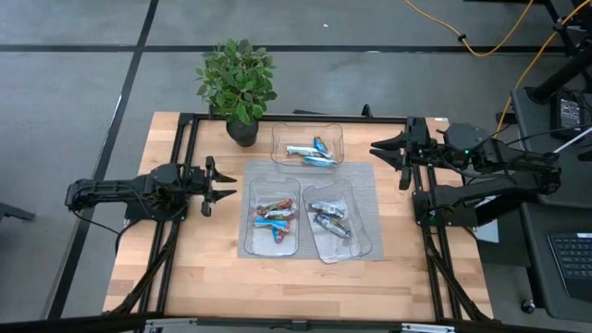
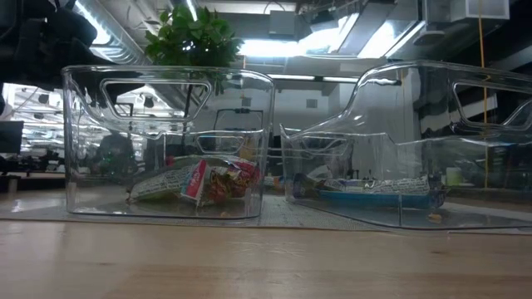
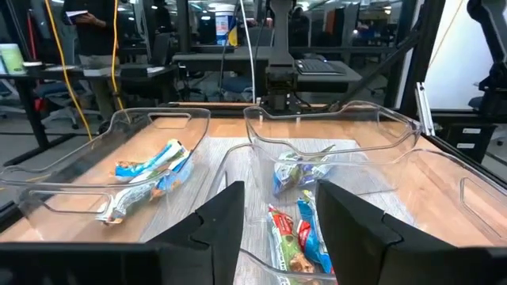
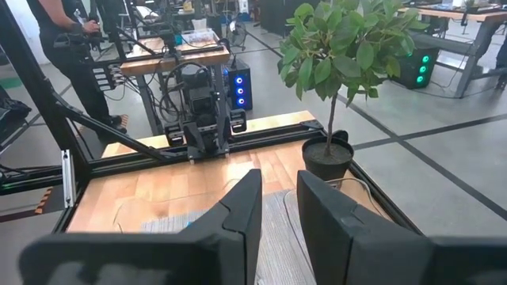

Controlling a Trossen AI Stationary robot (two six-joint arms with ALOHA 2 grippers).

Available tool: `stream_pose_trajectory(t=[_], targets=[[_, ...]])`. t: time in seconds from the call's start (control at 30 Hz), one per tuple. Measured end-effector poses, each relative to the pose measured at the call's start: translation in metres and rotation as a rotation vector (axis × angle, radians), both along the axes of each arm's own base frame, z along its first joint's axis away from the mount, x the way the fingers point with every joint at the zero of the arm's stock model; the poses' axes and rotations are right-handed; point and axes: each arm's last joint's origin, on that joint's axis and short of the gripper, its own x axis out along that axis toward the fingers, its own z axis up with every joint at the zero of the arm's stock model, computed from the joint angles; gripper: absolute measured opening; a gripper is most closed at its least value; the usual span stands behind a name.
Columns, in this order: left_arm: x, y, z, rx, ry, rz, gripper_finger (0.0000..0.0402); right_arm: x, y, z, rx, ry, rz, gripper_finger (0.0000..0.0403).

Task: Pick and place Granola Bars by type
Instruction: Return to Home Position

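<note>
Three clear trays sit on or just beyond a grey mat [image 1: 370, 190] and hold the granola bars. Blue and silver bars [image 1: 312, 153] lie in the far tray [image 1: 333, 129]. Red and blue bars [image 1: 275, 217] lie in the near left tray [image 1: 252, 242]. Dark silvery bars [image 1: 330, 220] lie in the near right tray [image 1: 363, 245]. My left gripper [image 1: 222, 185] hovers open just left of the mat, pointing at the trays; its wrist view shows its fingers apart [image 3: 281, 222] before the bars [image 3: 297, 229]. My right gripper [image 1: 381, 153] is open, right of the far tray, its fingers [image 4: 279, 214] holding nothing.
A potted plant [image 1: 239, 83] stands at the table's far edge, left of the far tray. Black frame rails [image 1: 180, 166] run along both sides of the table. Bare wood [image 1: 277, 287] lies between the trays and the near edge. A person [image 4: 67, 47] stands beyond the table.
</note>
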Motion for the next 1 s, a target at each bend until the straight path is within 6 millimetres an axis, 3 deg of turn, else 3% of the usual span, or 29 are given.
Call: stream_pose_trajectory(t=[0.73,0.83,1.0], targets=[[0.0,0.0,0.0,0.0,0.0,0.002,0.0152,-0.007,0.003,-0.001,-0.002,-0.018,0.022,0.0085],[0.0,0.0,0.0,0.0,0.0,0.002,0.0152,-0.012,0.006,-0.024,-0.086,-0.021,0.057,0.0085],[0.0,0.0,0.0,0.0,0.0,0.002,0.0148,-0.019,0.009,-0.094,-0.142,-0.161,0.095,0.0085]])
